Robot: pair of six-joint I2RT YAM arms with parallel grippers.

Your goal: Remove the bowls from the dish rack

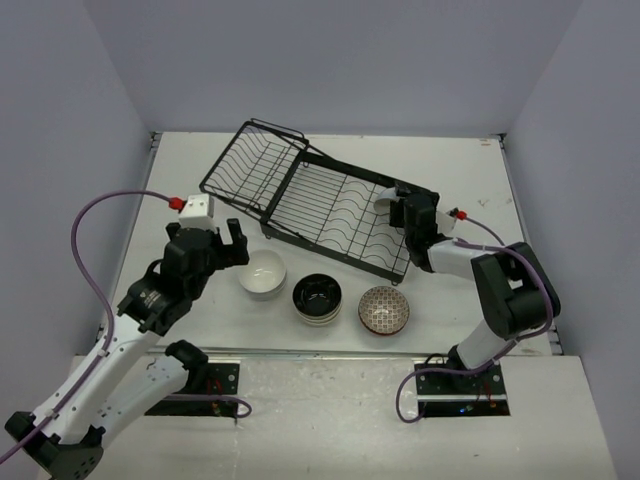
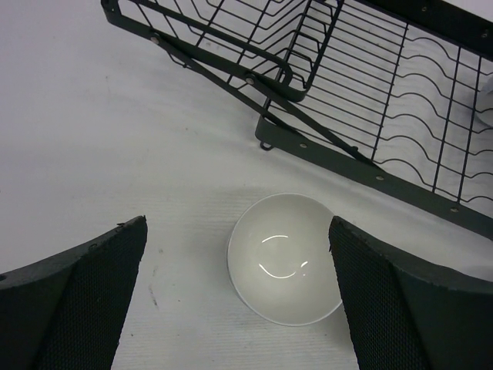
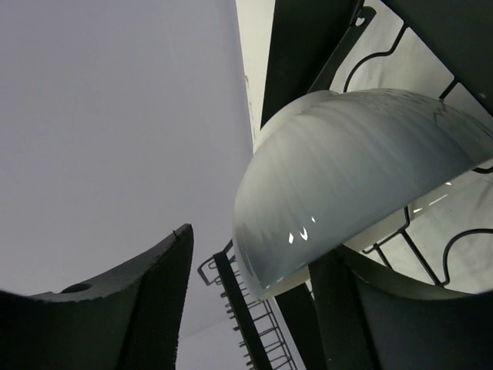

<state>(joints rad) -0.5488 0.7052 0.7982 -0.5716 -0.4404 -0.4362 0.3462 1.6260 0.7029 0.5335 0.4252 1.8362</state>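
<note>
Left claw (image 2: 239, 225) above white bowl (image 2: 285, 258), pale bowl (image 3: 347, 177) in dish rack (image 2: 347, 160)

Four bowls can be counted; three sit on the surface (image 1: 450, 170): one white bowl (image 1: 263, 273), one black-inside bowl (image 1: 317, 296), one brown patterned bowl (image 1: 384, 309); one pale bowl (image 1: 384, 203) sits in the one dish rack (image 1: 300, 190).

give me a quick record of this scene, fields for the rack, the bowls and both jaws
rack: black wire, holds one bowl
racked bowl: white, at the rack's right end
unloaded: white bowl, black-inside bowl, brown patterned bowl
left jaws: open, above the white bowl
right jaws: closing, around the racked bowl's rim
</note>
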